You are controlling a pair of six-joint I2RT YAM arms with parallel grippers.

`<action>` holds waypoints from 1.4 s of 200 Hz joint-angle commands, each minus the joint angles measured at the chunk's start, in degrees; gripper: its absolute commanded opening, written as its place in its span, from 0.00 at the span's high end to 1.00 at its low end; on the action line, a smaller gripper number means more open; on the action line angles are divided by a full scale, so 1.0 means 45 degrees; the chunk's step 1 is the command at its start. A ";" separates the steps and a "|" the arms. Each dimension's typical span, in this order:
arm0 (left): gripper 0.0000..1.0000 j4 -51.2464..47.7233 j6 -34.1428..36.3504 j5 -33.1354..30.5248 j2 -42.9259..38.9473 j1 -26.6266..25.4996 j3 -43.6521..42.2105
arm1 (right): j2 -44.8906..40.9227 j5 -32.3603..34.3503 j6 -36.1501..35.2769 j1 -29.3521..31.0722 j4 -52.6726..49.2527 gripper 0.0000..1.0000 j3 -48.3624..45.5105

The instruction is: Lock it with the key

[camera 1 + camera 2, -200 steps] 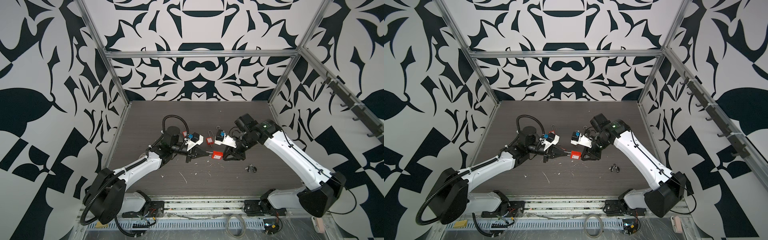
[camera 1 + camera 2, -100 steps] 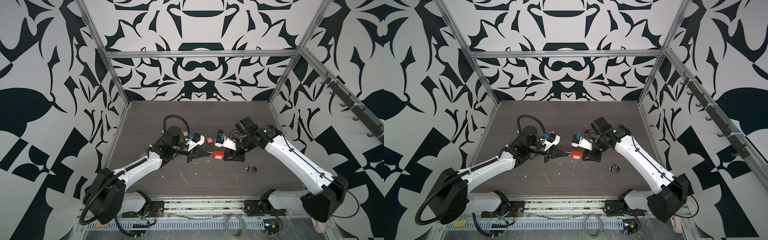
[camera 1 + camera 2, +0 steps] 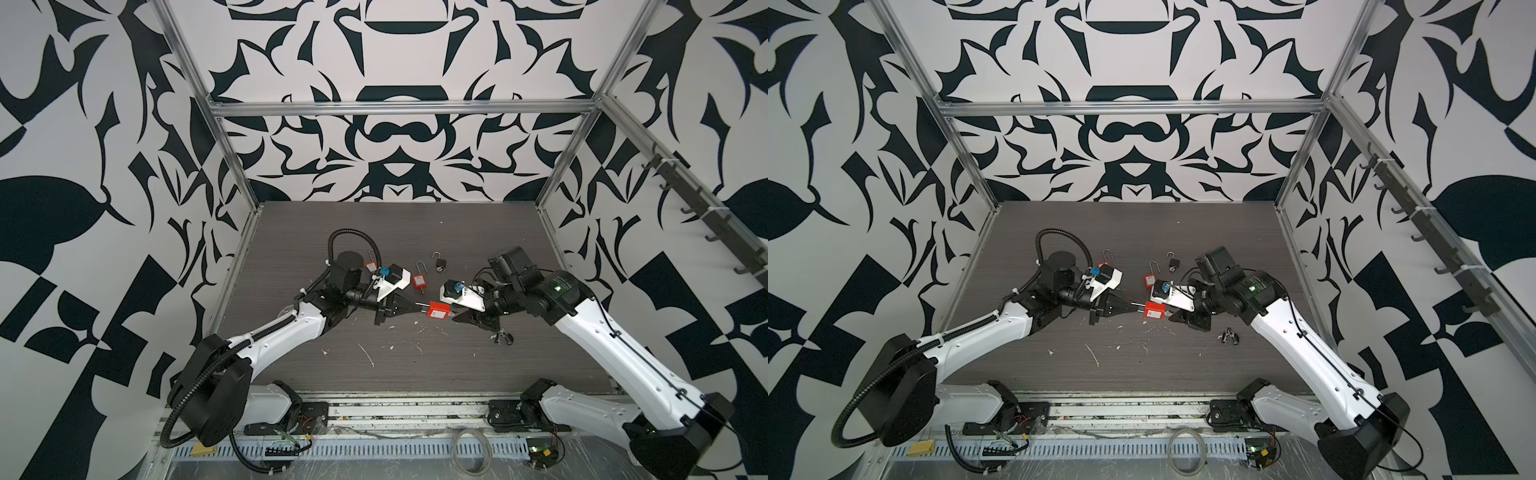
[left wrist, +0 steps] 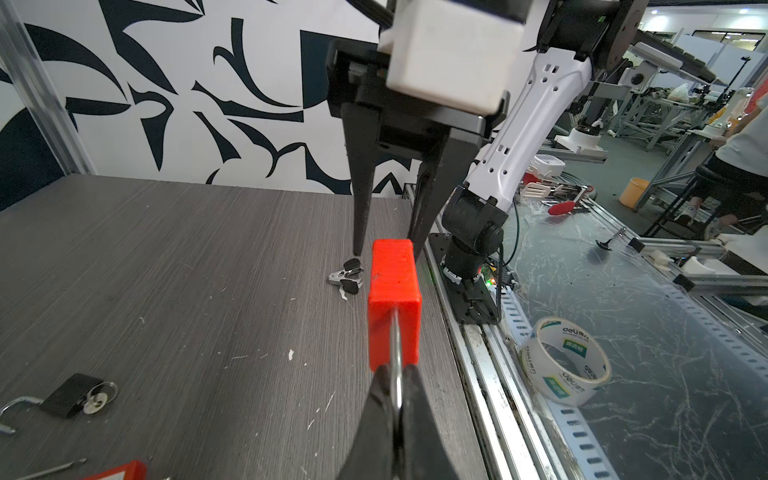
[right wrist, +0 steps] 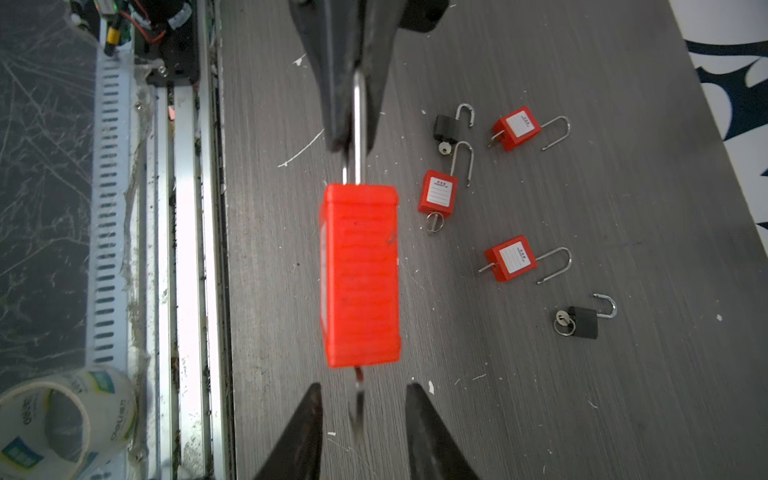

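The table (image 3: 415, 232) is dark grey with a wood grain, with small white crumbs scattered over it; the walls (image 3: 374, 145) around it carry a large black-and-white pattern, and a metal frame (image 3: 399, 107) runs along their edges. Outside the front edge a tape roll (image 4: 565, 361) lies on a clear plastic sheet.

The red lock (image 3: 439, 310) hangs in the air above the table, lying level. Behind the lock, toward the back wall, a black lock (image 3: 439, 262) and a spare red lock (image 3: 421, 280) lie on the table; a small metal clip (image 3: 503, 337) lies near the lock on the right arm's side.

Both arms reach in low from the front, and their grippers point at each other, tip to tip, with the lock between them. The left gripper (image 3: 417, 308) is closed tight on the shackle of the lock and carries it. The right gripper (image 5: 361, 388) stands at the other end; its fingers (image 5: 307, 419) are partly apart, one on each side of the key (image 5: 358, 409) that sticks out of the lock; they do not touch it and hold nothing.
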 commanded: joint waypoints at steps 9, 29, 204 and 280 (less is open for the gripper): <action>1.00 -0.0173 0.0053 0.0226 0.0111 -0.0057 0.0576 | -0.0129 -0.0792 -0.0092 0.0065 -0.0217 0.70 0.0250; 1.00 -0.0638 0.0365 0.0226 0.0119 -0.0091 0.0697 | -0.0060 -0.0961 -0.0099 0.0068 0.0052 0.75 0.0245; 1.00 -0.6028 0.4185 0.0660 -0.1117 0.1134 0.1778 | -0.0200 -0.1936 -0.0933 -0.1131 -0.0856 1.00 -0.0773; 1.00 -0.7070 0.4262 0.0540 -0.0359 0.1236 0.2409 | -0.0657 0.0060 -0.1128 -0.1229 -0.0306 1.00 -0.1025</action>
